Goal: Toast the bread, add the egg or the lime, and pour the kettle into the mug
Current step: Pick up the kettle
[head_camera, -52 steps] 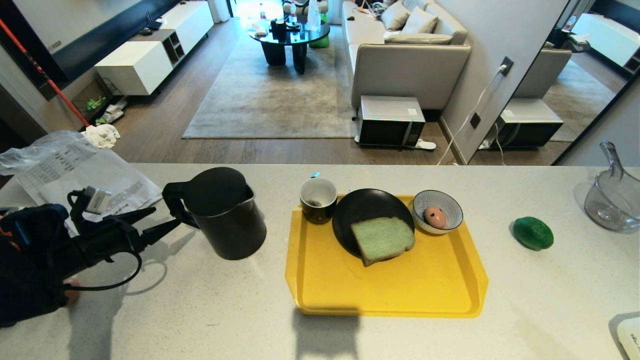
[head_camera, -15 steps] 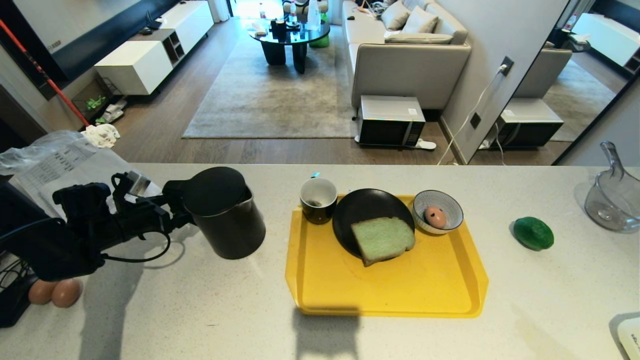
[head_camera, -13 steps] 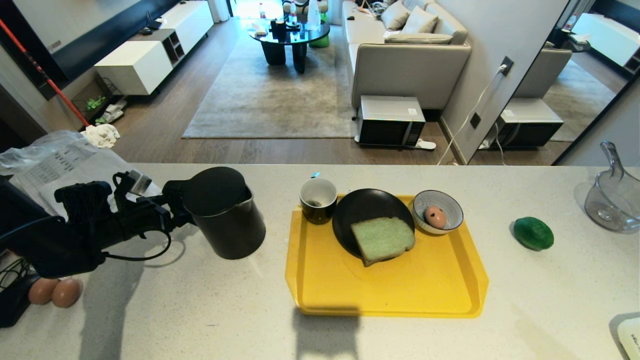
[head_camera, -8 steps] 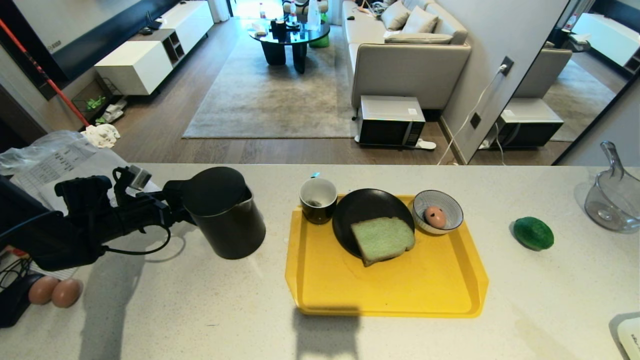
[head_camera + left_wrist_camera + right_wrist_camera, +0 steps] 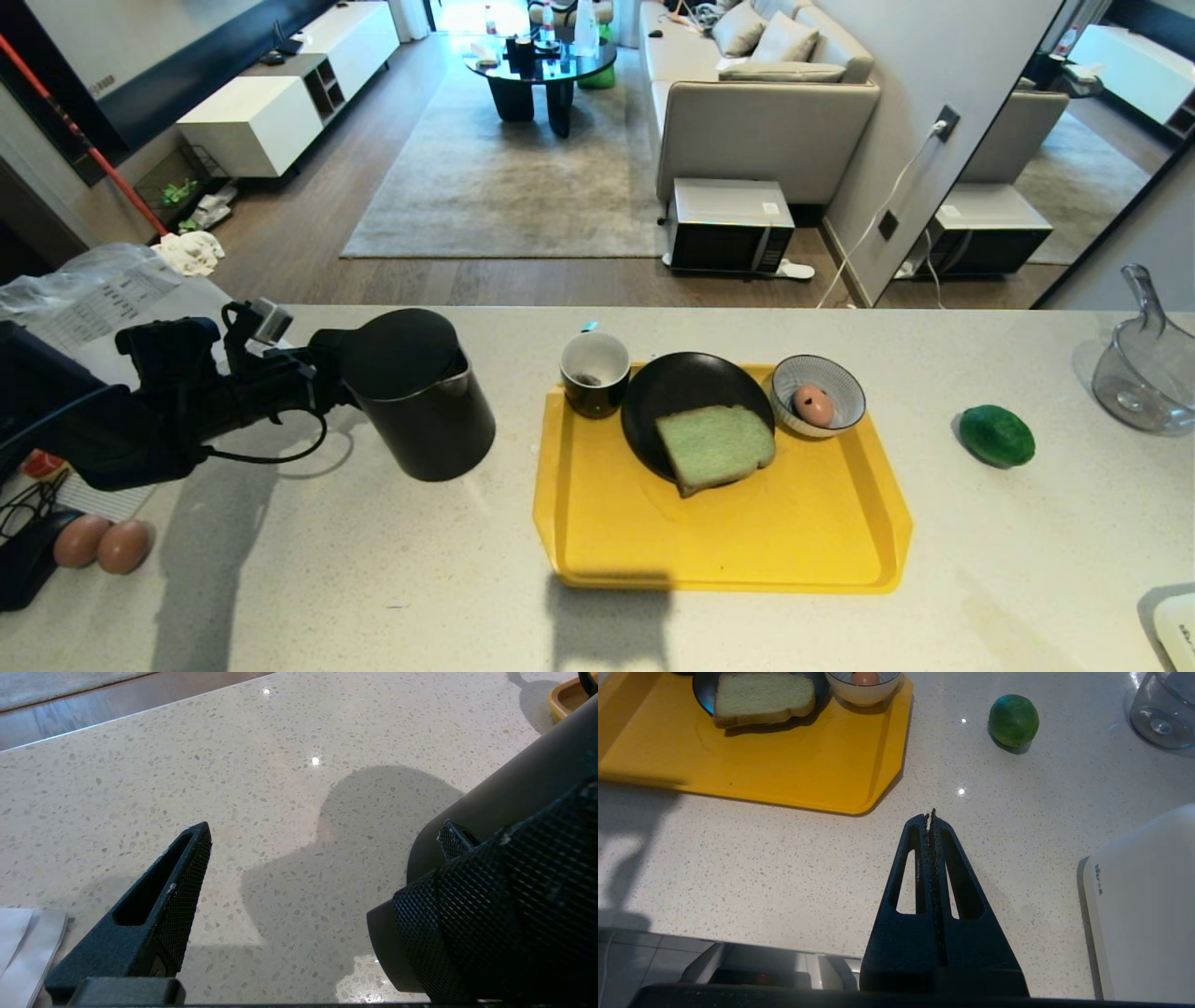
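Note:
The dark grey kettle (image 5: 420,397) stands on the counter left of the yellow tray (image 5: 747,541). My left gripper (image 5: 320,378) is at its black loop handle (image 5: 504,924), jaws open. One finger (image 5: 173,896) stands clear outside the handle; the other fingertip (image 5: 451,837) shows between handle and kettle body. On the tray sit the mug (image 5: 594,371), a black plate (image 5: 672,383) bearing the green bread (image 5: 714,446), and a striped bowl (image 5: 820,378) holding the egg (image 5: 813,406). The lime (image 5: 996,435) lies right of the tray. My right gripper (image 5: 930,816) is shut and empty over the counter's front.
Two brown eggs (image 5: 98,544) lie at the counter's front left, papers and a plastic bag (image 5: 103,299) behind the left arm. A clear glass jug (image 5: 1144,373) stands far right, and a white appliance (image 5: 1143,905) sits at the front right corner.
My left arm has pushed farther in toward the kettle, bringing its open jaws around the handle. The kettle and the things on the tray have stayed put.

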